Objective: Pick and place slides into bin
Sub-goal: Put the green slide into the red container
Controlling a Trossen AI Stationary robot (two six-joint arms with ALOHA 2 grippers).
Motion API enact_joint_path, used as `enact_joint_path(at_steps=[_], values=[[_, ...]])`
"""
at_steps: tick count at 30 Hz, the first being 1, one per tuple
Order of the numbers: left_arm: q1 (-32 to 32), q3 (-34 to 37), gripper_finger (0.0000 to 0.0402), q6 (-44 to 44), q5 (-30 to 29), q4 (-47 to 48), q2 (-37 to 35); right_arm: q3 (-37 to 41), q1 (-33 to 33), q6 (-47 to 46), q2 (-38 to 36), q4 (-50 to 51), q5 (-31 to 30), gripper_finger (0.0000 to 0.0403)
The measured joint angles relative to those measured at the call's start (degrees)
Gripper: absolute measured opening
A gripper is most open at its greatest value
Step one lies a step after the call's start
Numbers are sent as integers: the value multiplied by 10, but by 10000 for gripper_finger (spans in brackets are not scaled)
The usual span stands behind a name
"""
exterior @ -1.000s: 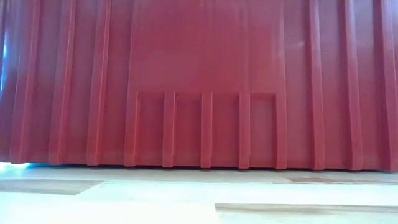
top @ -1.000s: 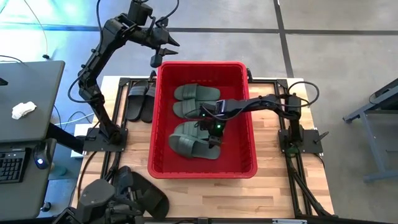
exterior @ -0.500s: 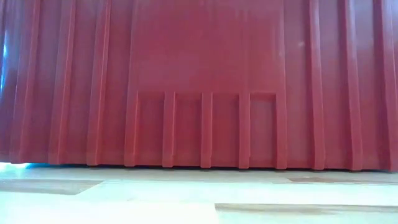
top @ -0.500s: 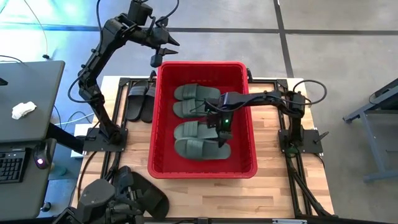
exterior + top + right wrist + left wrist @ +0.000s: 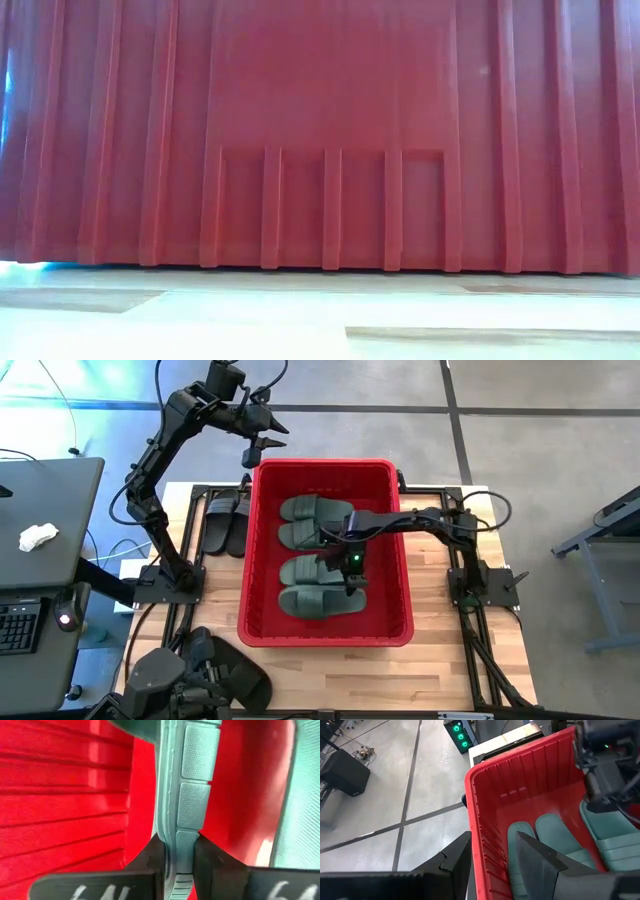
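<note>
A wooden bench (image 5: 470, 670) carries the large red bin (image 5: 395, 550), which stands at its centre and fills the low view with its ribbed outer wall. Four dark green slides lie inside the bin: two side by side toward the far end (image 5: 310, 522) and two nearer the front (image 5: 312, 586), the frontmost of them tilted where it is gripped.

The right arm reaches in from the bench's right edge, its right hand (image 5: 350, 572) down inside the bin at the right end of the front pair. In the right wrist view the two dark fingers (image 5: 152, 857) are pinched tight on the edge of a dark green slide (image 5: 182, 795), whose treaded sole faces the camera against the red floor of the bin.

The left arm rises from the bench's left side and arches to the far left corner of the bin, where the left hand (image 5: 258, 442) hangs above the rim and the floor beyond. Its fingers (image 5: 540, 857) stand partly apart with nothing between them; the bin's wall and three green slides show past them.

Two black slides (image 5: 227, 523) lie side by side on the bench just left of the bin. More black slides (image 5: 215, 670) lie at the bench's near left corner.
</note>
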State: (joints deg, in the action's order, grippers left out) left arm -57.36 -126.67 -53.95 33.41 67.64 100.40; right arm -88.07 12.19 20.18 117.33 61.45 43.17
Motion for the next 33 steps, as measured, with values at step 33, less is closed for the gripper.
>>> enact_joint_path(at_steps=[33], values=[[0, 0, 138, -13, 0, 3, 0, -46, -20, 28, 30, 35, -68, 46]])
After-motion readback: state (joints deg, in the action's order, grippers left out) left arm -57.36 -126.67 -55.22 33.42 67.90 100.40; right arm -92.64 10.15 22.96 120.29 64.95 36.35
